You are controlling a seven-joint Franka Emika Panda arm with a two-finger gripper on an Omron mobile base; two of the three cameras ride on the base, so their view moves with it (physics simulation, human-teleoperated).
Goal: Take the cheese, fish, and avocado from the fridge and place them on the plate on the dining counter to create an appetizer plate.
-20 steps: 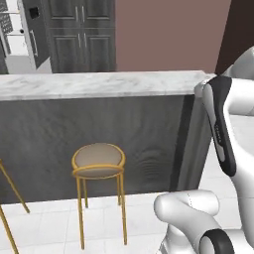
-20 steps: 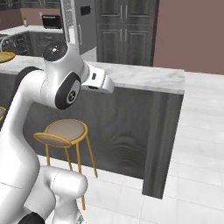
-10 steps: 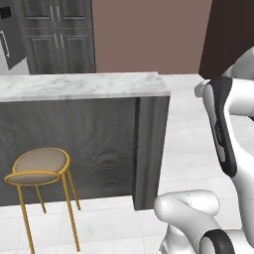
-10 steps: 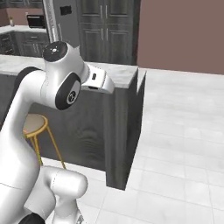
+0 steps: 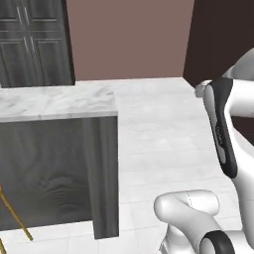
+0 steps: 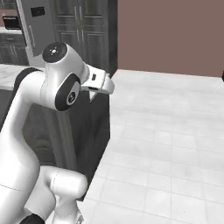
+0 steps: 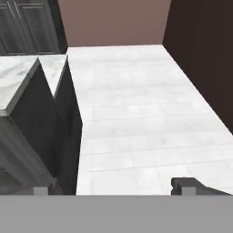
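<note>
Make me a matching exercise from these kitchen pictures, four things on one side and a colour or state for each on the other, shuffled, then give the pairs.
Things:
1. dining counter top
2. back wall
3. gripper
4. floor

Colours or states:
A. open, holding nothing
B. dusty pink-brown
C. white marble over a dark grey front
D. pale grey-white tiles

Pairs: 1-C, 2-B, 3-A, 4-D
</note>
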